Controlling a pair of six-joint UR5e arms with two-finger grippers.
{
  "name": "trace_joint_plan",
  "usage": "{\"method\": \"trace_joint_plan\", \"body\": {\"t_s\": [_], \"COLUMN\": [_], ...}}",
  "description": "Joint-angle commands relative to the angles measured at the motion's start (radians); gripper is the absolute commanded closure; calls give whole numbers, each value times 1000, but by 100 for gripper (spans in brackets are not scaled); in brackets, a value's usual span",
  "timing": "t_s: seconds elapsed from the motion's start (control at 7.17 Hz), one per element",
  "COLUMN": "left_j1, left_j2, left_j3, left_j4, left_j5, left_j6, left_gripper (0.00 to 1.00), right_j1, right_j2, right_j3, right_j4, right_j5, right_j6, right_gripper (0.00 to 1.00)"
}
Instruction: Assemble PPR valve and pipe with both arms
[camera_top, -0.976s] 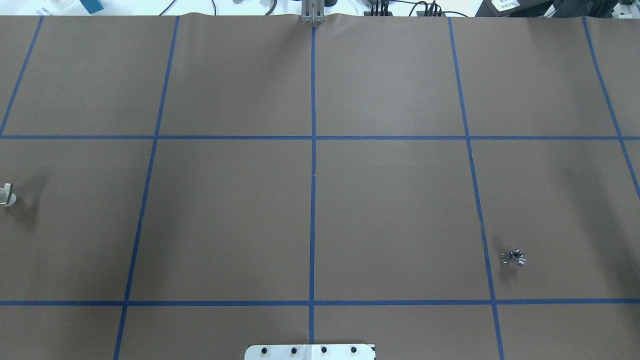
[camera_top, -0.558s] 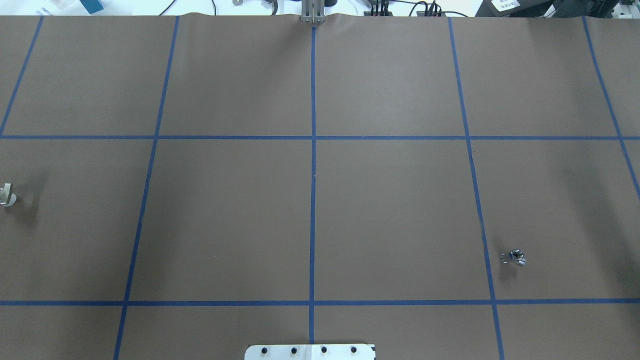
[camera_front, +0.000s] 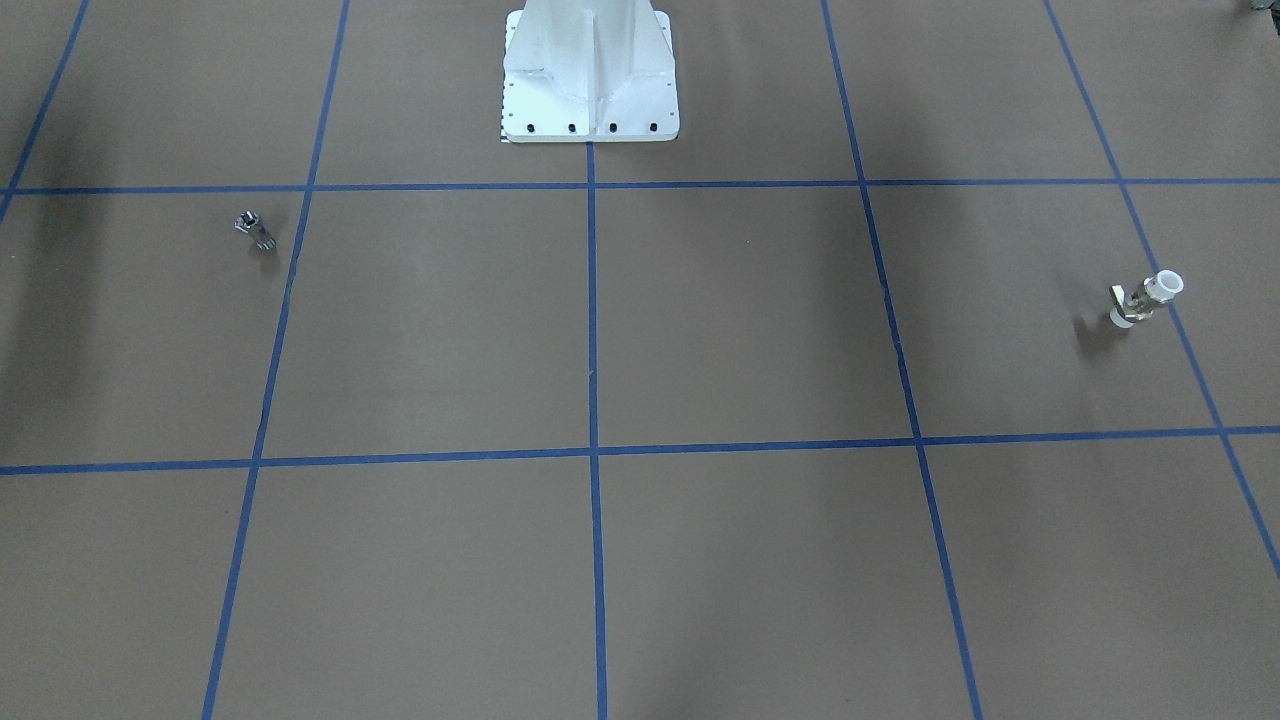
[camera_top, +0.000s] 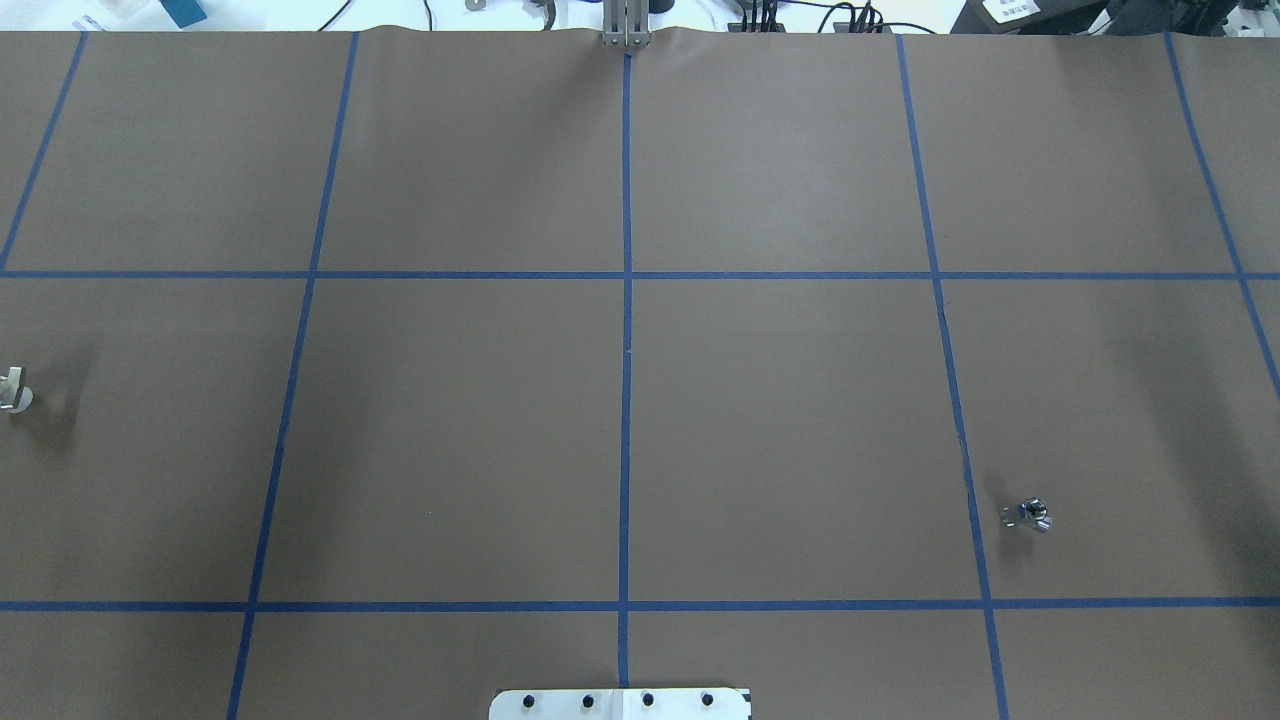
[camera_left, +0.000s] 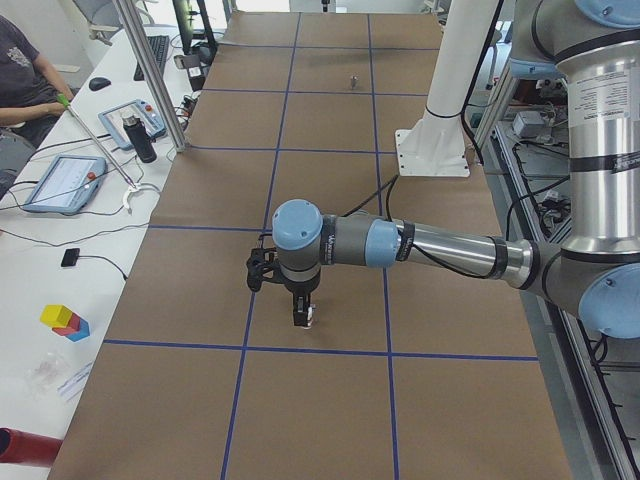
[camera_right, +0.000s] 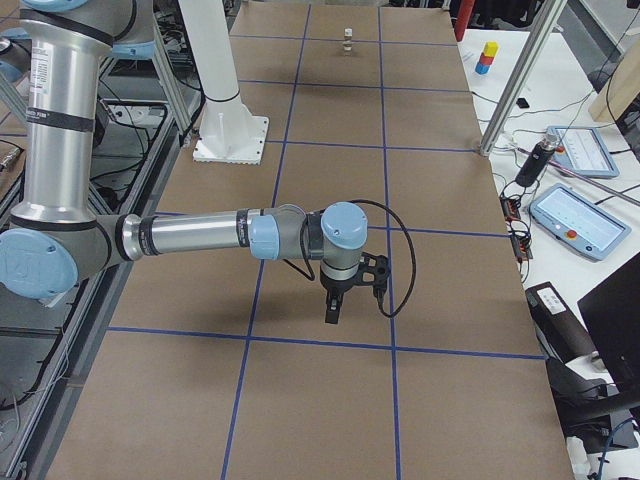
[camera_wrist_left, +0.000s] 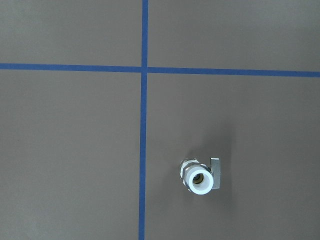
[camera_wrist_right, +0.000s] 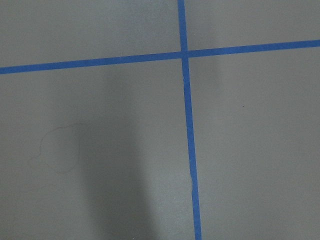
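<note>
The PPR valve (camera_front: 1143, 296), with white ring ends and a flat side tab, stands on the brown paper at the robot's far left, at the overhead view's left edge (camera_top: 14, 390). The left wrist view looks straight down on its white end (camera_wrist_left: 199, 177). In the exterior left view my left gripper (camera_left: 299, 312) hangs right over it. The pipe (camera_top: 1029, 515), a small silvery piece, lies on the robot's right (camera_front: 254, 228). My right gripper (camera_right: 333, 310) hangs high over the paper; the right wrist view shows only tape lines. I cannot tell whether either gripper is open or shut.
The white robot base (camera_front: 590, 80) stands at the table's near middle. Blue tape lines (camera_top: 626, 350) divide the brown paper. A side bench with tablets (camera_left: 62, 183), a bottle and an aluminium post (camera_left: 150, 75) runs along the far edge, where a person sits.
</note>
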Motion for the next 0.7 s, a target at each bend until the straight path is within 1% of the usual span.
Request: {"method": "trace_joint_plan", "body": {"t_s": [0.0, 0.14, 0.28, 0.42, 0.56], "left_j1": [60, 97, 146, 172, 251], "left_j2": [-8, -12, -12, -21, -21], "left_j3": [15, 36, 117, 160, 161], "left_j4": [-11, -96, -261, -367, -377], "left_j5": [5, 7, 20, 56, 118], "left_j6": [-22, -132, -206, -286, -326], "left_gripper": [0, 0, 0, 0, 1], "right_j1": [0, 0, 0, 0, 0], "right_j2": [9, 9, 9, 9, 9], "right_j3": [-18, -16, -19, -19, -18], "right_j4": [0, 0, 0, 0, 2], "right_j5": [3, 3, 4, 4, 4], "right_j6": [4, 2, -1, -1, -1], "right_gripper": [1, 1, 1, 1, 1]}}
